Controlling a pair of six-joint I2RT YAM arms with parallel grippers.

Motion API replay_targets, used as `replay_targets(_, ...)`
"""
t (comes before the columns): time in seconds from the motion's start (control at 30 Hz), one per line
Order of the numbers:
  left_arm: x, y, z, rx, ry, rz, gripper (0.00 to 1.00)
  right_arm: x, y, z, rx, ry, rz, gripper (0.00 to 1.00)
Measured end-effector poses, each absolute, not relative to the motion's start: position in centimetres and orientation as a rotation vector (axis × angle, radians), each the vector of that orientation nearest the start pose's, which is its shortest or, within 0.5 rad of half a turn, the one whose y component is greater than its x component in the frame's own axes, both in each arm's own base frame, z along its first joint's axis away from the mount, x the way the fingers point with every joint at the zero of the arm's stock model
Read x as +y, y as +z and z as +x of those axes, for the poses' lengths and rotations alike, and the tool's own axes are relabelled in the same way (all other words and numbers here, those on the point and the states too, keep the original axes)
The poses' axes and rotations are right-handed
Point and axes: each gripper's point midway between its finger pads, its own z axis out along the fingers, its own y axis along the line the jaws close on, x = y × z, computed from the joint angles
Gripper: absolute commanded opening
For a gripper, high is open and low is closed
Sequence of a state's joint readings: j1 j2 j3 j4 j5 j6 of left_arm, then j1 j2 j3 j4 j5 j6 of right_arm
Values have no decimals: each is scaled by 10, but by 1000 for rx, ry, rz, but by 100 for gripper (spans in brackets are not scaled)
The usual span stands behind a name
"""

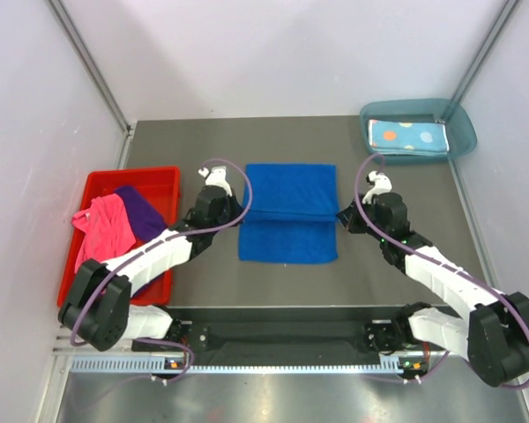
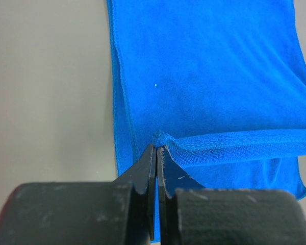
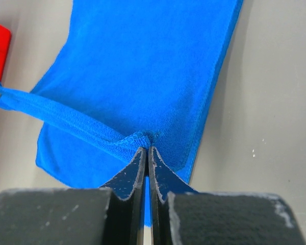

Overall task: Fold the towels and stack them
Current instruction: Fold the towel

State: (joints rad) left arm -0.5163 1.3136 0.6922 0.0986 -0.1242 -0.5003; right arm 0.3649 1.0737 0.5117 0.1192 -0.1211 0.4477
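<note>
Royal blue towel [image 1: 289, 211]: table centre, one hem raised across its middle.
Left gripper [image 2: 156, 149]: clamped shut on that hem at 9 o'clock.
Right gripper [image 3: 146, 149]: clamped shut on it at 3 o'clock.
Why: probably to keep the fold taut and square.
Top view only: dotted towel [image 1: 408, 137] in teal tray [image 1: 463, 132], 1 o'clock; pink towel [image 1: 101, 231] and purple towel [image 1: 143, 211] in red bin [image 1: 150, 174], 9 o'clock.

bin [image 1: 163, 187] far left — two towels [image 1: 115, 220] inside | third towel [image 1: 289, 211] centre of table [image 1: 203, 145] | tray [image 1: 464, 132] back right — fourth towel [image 1: 407, 137] inside

Bright even light, faint shadows, royal blue towel [image 2: 204, 76] in focus
</note>
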Motion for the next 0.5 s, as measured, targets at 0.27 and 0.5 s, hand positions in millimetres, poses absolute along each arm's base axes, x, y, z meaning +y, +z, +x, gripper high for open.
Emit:
replay_targets(0.27,-188,97,321,2175,-471,-53,0,158,102,288,2138,624,3,0)
replay_targets(0.5,-189,88,313,2199,-467,-48,0,158,97,286,2151,614,6,0)
